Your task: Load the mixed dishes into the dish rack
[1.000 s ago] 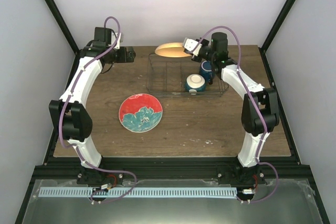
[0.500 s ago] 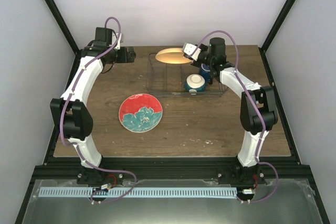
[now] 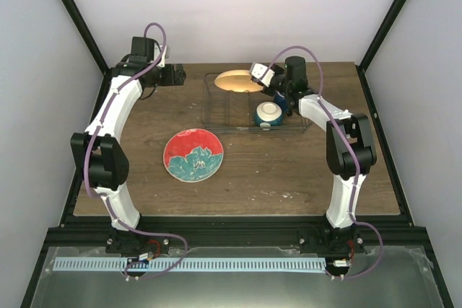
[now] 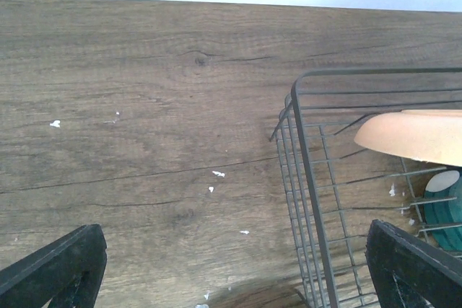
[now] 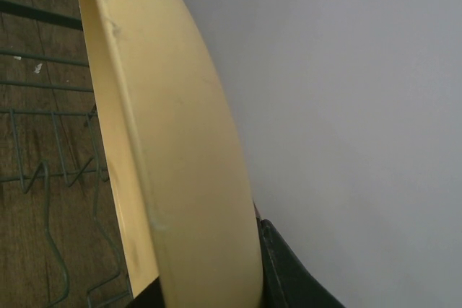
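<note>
Seen from above, the right gripper (image 3: 255, 76) grips the orange-yellow plate (image 3: 237, 81) over the dish rack's (image 3: 216, 110) far side. At the left wrist, the left gripper (image 4: 231, 265) gapes wide, holding nothing, above the tabletop (image 4: 144, 106) just beside the rack. At the right wrist, the plate's rim sits pinched.

Dark brown wood-grain table (image 3: 289, 171), matte, with small white specks (image 4: 216, 173) and one knot (image 4: 200, 58) near the far edge. Plain white back wall (image 3: 231, 12) directly behind the table. Pale grey side panels (image 3: 29, 142) left and right. Black diagonal frame struts (image 3: 74, 16) in the rear corners. Black rail (image 3: 231, 234) along the near edge, with a brushed-metal shelf (image 3: 231, 290) and white slotted strip (image 3: 216, 265) below it. Light is even and diffuse.
</note>
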You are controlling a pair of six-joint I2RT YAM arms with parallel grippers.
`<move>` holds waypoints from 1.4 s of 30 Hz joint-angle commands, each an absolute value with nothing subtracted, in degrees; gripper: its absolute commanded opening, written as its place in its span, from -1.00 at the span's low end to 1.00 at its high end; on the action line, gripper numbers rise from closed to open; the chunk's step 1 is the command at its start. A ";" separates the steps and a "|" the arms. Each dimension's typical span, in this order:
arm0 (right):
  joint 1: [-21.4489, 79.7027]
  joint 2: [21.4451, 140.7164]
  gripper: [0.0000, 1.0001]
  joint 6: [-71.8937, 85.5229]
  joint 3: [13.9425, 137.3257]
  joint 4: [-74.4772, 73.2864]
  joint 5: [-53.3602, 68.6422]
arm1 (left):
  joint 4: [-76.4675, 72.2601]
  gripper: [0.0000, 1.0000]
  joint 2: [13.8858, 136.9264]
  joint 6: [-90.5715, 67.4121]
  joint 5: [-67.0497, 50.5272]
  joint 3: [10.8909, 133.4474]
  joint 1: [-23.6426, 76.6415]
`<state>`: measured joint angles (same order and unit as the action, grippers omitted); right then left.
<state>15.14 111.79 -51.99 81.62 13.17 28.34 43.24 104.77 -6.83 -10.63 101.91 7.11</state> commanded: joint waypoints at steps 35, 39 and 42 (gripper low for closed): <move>17.19 103.11 0.22 -31.27 85.99 2.15 14.32 | 52.23 1.00 100.01 -11.33 -5.40 92.87 6.77; 18.42 102.83 0.32 -23.13 90.48 -5.84 2.72 | 56.44 1.00 97.89 -12.55 -5.52 88.18 6.81; 18.93 101.71 0.32 -16.85 91.93 -9.80 -1.84 | 57.44 1.00 95.81 -13.45 -6.21 84.37 6.98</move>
